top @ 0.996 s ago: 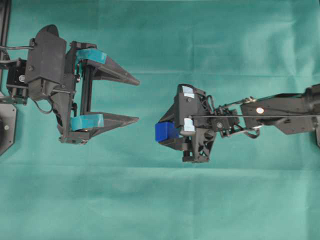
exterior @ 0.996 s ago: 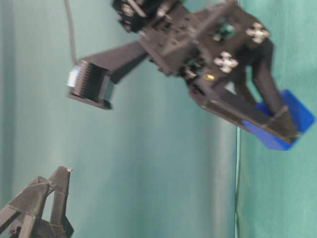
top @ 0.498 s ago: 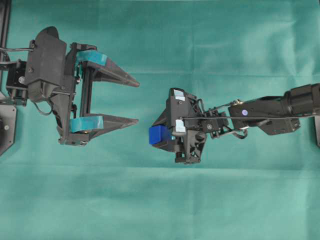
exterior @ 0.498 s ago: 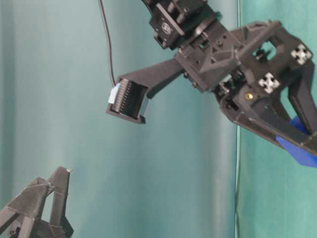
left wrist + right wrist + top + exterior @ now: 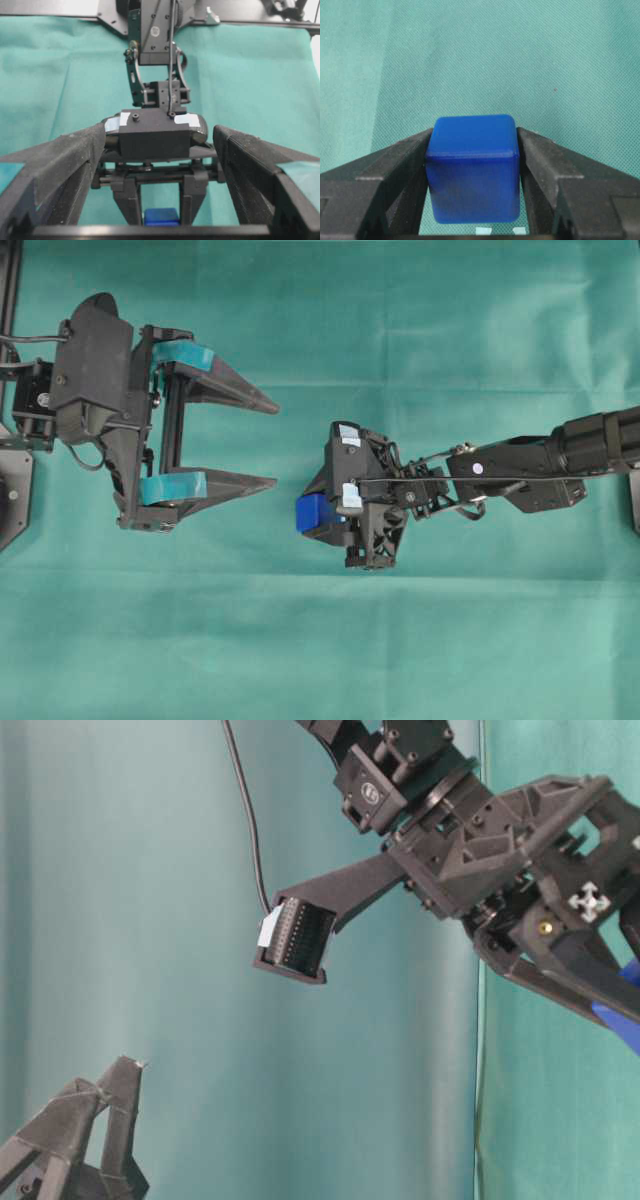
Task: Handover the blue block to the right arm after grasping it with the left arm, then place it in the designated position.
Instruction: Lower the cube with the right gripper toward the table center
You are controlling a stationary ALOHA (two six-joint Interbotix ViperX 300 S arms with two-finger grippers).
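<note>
On the left, the left gripper point(image 5: 270, 443) is hanging with its teal-banded fingers spread wide and nothing between them, parked where it was a second ago and well apart from the action. To its right, the right gripper point(image 5: 318, 512) is clamping the block point(image 5: 312, 512) squarely between its two fingers point(image 5: 390, 165), tips pointing down at the green cloth point(image 5: 320, 640), so the handover is plainly finished and the placing step is in hand. In the right wrist view two small white marks point(image 5: 500, 230) are peeking out just under the block, which I take to be part of the target point(image 5: 500, 230); the rest is hidden behind the block. Over the last second the right arm point(image 5: 530, 465) has been stretching further out, carrying the block a little toward the left arm and slightly lower in the overhead view, while in the table-level view the gripper has been sliding off toward the right edge, leaving only a sliver of blue showing. The next move, as I judge it, calls for lowering straight down until the block is sitting inside the marks, then easing the fingers apart without nudging it; whether it is touching the desk yet I cannot tell.
</note>
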